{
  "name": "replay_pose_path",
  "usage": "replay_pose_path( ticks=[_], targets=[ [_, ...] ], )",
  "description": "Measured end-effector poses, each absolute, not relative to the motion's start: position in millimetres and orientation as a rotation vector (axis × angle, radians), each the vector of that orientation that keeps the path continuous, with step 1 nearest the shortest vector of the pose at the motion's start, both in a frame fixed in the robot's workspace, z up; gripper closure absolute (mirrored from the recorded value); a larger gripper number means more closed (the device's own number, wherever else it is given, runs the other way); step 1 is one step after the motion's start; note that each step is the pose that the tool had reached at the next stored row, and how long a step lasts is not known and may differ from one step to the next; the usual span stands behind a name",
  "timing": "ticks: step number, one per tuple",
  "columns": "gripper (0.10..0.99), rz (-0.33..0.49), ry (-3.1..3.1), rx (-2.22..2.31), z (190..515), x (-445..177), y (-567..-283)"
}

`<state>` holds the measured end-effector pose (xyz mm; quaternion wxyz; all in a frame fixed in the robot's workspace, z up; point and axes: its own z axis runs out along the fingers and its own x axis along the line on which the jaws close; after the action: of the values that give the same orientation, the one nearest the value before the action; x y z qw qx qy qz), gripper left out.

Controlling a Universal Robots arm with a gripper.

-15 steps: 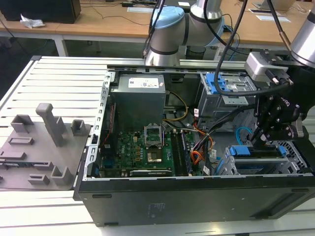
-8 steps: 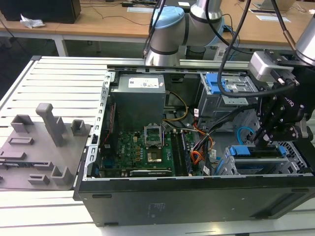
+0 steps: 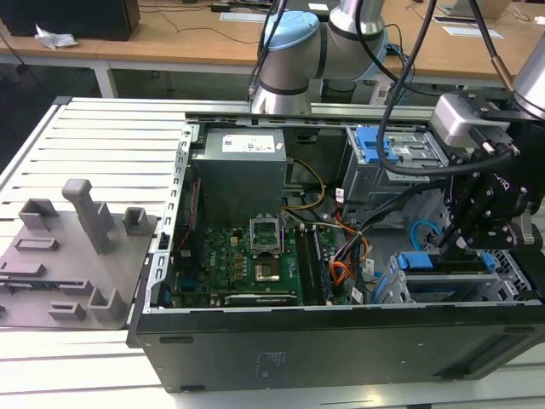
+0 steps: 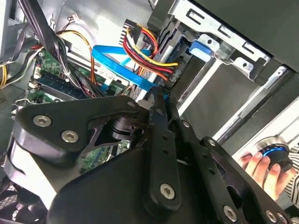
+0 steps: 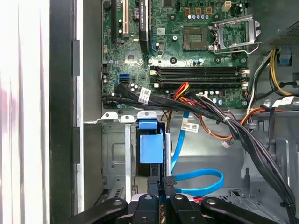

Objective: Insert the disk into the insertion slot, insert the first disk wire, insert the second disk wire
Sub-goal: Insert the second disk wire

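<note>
While the disk (image 3: pixel 430 262) sits in the insertion slot (image 3: pixel 400 290) | claw (image 5: pixel 161 184) pinched closed on the second disk wire (image 5: pixel 198 181)

In the exterior view we look down from high and somewhat far back onto the open computer case (image 3: pixel 341 256) on the slatted bench (image 3: pixel 102 145), with the arm (image 3: pixel 294 51) at the far side. In the first wrist view we look closely past the gripper (image 5: pixel 161 196) toward the motherboard (image 5: pixel 187 46). In the second wrist view we look obliquely along the gripper (image 4: pixel 156 105). All three share the light-blue cable (image 5: pixel 198 179)
</note>
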<state>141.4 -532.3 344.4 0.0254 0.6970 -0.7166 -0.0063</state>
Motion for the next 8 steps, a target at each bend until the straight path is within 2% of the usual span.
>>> replay_pose_path(
  ticks=[8],
  targets=[
    [0.929, -0.045, -2.226, 2.166, 347.8, 141.2, -535.0]
  ],
)
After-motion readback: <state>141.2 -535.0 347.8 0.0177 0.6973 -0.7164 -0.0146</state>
